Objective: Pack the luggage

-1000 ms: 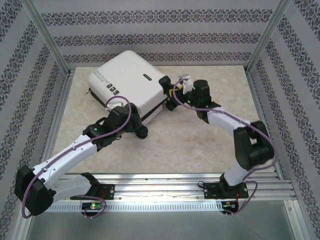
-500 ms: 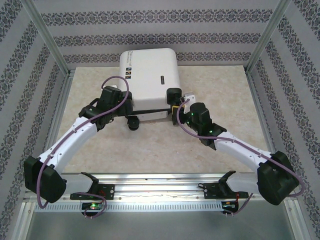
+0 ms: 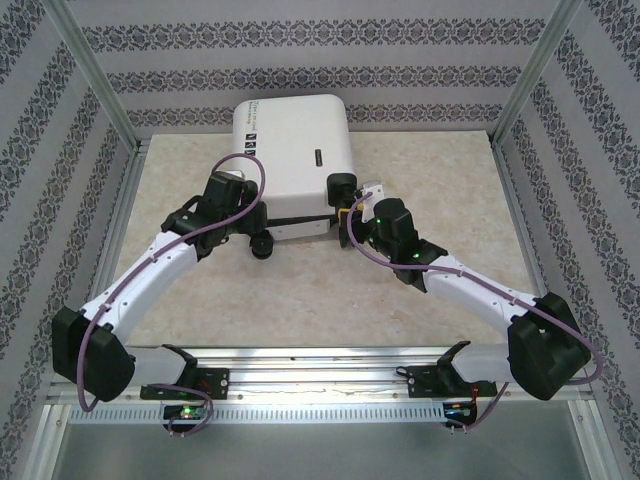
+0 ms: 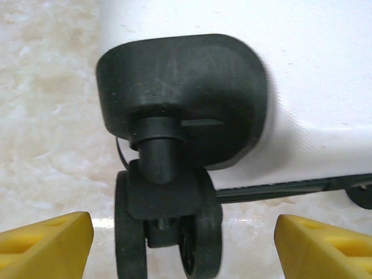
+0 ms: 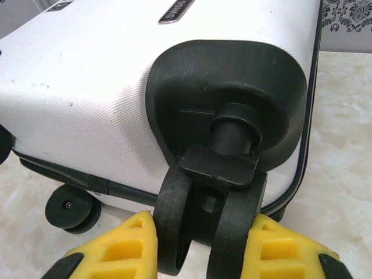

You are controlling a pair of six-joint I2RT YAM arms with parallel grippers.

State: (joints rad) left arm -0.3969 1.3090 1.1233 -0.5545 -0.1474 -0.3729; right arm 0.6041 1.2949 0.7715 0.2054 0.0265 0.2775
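The luggage point(image 3: 292, 150) is a white hard-shell suitcase, closed and lying flat at the back middle of the table. In the left wrist view its shell point(image 4: 232, 35) fills the top, and a black caster wheel point(image 4: 168, 232) stands between my yellow fingers point(image 4: 46, 244) with a gap on each side. My left gripper point(image 4: 183, 250) is open around that near-left wheel point(image 3: 262, 247). My right gripper point(image 5: 203, 250) is shut on the near-right caster wheel point(image 5: 209, 226), both yellow pads pressed against its twin discs. From above, the right gripper point(image 3: 348, 208) sits at the case's near-right corner and the left gripper point(image 3: 258, 236) at its near-left corner.
The beige stone-look tabletop point(image 3: 430, 200) lies to the right and in front of the case. Patterned walls and metal frame posts point(image 3: 525, 90) close in the back and sides. A rail point(image 3: 320, 375) runs along the near edge. Another caster point(image 5: 70, 206) shows under the case.
The luggage has turned from a slant at the left to square at the back middle. Both arms swung with it, the right elbow dropping low and to the right. The left jaws narrowed a little.
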